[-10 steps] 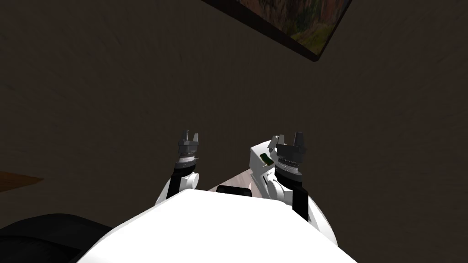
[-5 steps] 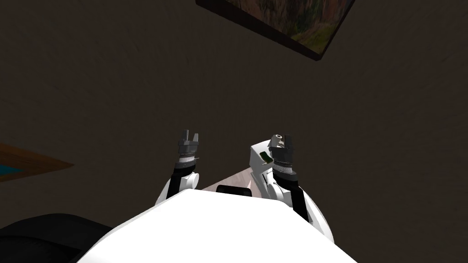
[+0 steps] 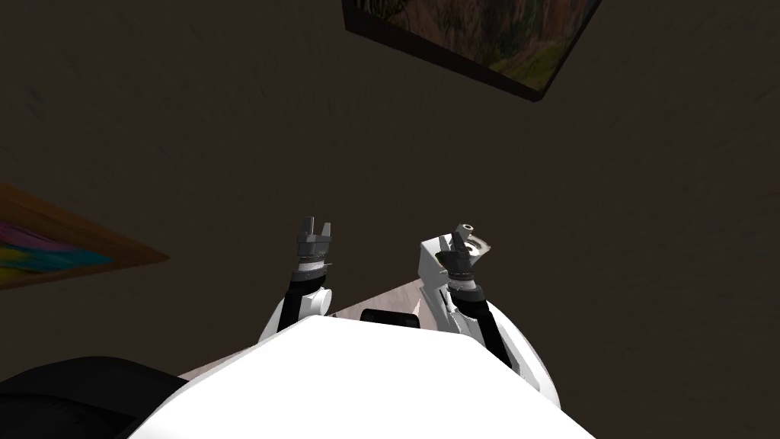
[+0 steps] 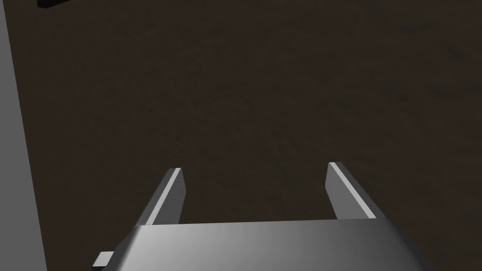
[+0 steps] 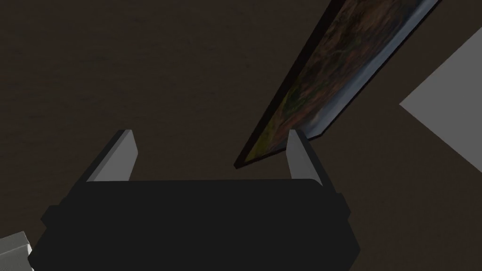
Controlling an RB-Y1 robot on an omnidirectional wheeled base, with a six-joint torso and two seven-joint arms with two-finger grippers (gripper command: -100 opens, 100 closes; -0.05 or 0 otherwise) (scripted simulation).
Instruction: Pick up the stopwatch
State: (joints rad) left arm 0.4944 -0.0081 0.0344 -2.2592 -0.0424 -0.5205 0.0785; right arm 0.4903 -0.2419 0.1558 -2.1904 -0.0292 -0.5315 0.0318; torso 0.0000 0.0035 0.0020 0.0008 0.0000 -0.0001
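Observation:
Both arms are raised in front of my chest, facing a dark brown wall. My left gripper points up at the wall, and its two fingers stand open with nothing between them. My right gripper is held to the right of it, turned on its wrist so its dark body shows at an angle. Its fingers are also open and hold nothing.
A dark-framed landscape picture hangs on the wall above the right arm. A wooden-framed, brightly coloured picture hangs at the left. A black rounded shape lies low at the left. A strip of pale floor shows by my chest.
My whole view has swung, bringing the wooden-framed picture in from the left. The right hand has rolled on its wrist and shifted slightly left. The left arm has kept still.

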